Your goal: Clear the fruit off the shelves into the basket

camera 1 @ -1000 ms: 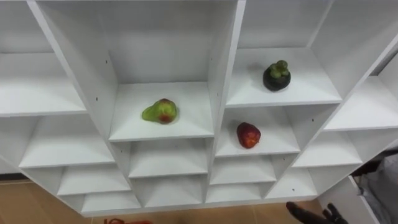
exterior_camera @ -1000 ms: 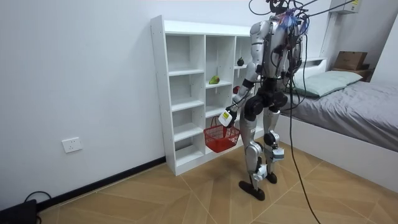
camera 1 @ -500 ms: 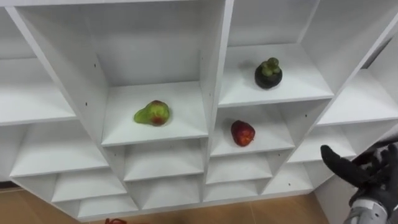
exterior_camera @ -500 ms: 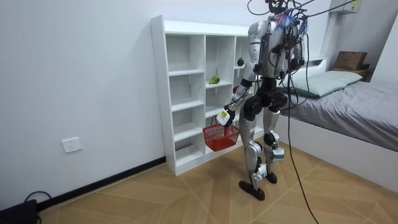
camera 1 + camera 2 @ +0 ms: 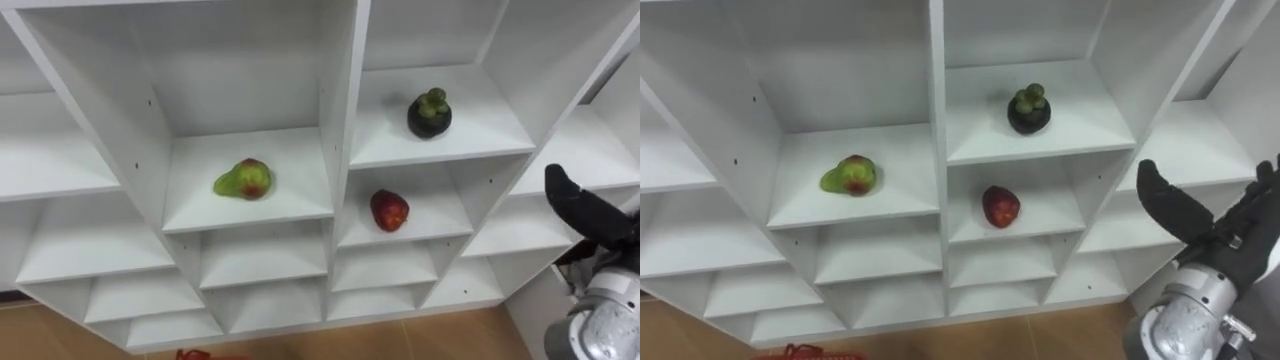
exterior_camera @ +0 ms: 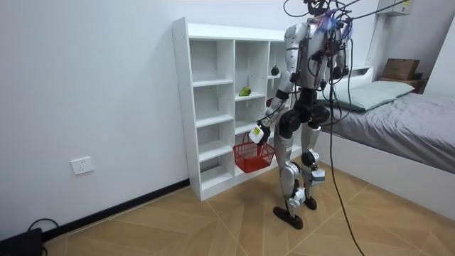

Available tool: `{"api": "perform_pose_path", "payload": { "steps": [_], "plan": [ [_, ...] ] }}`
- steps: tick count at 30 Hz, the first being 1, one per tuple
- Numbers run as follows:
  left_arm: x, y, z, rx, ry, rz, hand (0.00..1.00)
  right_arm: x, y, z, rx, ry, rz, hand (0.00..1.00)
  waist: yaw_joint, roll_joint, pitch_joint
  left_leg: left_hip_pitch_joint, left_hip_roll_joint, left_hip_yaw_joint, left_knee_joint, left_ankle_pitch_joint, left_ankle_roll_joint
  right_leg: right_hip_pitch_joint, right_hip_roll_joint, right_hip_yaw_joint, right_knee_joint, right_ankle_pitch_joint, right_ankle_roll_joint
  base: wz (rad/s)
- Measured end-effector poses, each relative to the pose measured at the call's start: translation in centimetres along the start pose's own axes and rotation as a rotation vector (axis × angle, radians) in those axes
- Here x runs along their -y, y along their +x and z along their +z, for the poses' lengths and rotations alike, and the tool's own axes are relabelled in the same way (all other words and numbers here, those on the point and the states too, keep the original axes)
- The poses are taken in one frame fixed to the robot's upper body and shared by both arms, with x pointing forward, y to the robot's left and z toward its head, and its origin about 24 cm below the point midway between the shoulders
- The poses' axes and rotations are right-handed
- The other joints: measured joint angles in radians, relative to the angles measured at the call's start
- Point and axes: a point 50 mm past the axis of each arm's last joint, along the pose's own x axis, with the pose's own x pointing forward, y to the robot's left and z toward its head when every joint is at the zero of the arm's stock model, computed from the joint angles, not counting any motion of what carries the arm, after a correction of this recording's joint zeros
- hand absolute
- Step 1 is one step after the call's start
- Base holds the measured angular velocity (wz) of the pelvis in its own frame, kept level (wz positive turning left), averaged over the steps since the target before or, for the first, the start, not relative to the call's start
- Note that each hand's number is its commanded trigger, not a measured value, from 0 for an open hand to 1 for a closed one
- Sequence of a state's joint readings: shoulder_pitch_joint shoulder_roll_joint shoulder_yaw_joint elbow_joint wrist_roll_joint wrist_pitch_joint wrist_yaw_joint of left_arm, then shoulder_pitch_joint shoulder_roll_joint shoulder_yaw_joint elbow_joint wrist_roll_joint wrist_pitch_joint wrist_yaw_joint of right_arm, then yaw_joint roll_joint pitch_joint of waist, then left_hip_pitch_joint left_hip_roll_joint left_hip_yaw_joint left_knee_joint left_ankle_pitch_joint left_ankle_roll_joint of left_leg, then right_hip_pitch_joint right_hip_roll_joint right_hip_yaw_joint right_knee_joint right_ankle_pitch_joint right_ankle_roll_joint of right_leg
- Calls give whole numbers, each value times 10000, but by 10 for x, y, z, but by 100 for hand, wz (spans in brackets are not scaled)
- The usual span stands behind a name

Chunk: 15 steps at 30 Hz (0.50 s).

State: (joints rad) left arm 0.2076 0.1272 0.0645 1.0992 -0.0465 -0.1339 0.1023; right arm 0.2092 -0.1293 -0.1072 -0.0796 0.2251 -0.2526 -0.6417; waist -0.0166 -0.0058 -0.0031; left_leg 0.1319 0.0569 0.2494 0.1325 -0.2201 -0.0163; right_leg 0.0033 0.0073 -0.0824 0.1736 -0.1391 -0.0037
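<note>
Right eye view: right hand [image 5: 1225, 235] open beside closet [image 5: 936, 100]; left hand [image 6: 260, 133] grips red basket [image 6: 252, 158].

Lower right, the right hand [image 5: 1205, 228] is cut by the frame edge. Bottom edge: just a red sliver of basket [image 5: 790, 352], the rest cut off. In the room view the left hand [image 6: 260, 134] is too small to read, and the pear [image 6: 244, 91] is a green speck.

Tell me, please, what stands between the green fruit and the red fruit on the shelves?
Just the closet's white upright divider stands between the green fruit and the red fruit, seen in the left eye view.
</note>
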Motion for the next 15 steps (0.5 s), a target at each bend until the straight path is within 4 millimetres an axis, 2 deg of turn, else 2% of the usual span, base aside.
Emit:
{"api": "perform_pose_path", "payload": {
  "steps": [8,15],
  "plan": [
    [2,-1,-2,71,80,-100,100,-11,0,39,1950,866,294,0,213,40,3,2,7,5,3,1,0,14,10,3,7,8,-10,0],
    [2,0,-1,123,139,-162,100,-20,-1,53,2598,1089,935,0,227,45,9,-57,7,31,-8,1,0,11,10,11,-1,7,-9,0]
  ]
}}
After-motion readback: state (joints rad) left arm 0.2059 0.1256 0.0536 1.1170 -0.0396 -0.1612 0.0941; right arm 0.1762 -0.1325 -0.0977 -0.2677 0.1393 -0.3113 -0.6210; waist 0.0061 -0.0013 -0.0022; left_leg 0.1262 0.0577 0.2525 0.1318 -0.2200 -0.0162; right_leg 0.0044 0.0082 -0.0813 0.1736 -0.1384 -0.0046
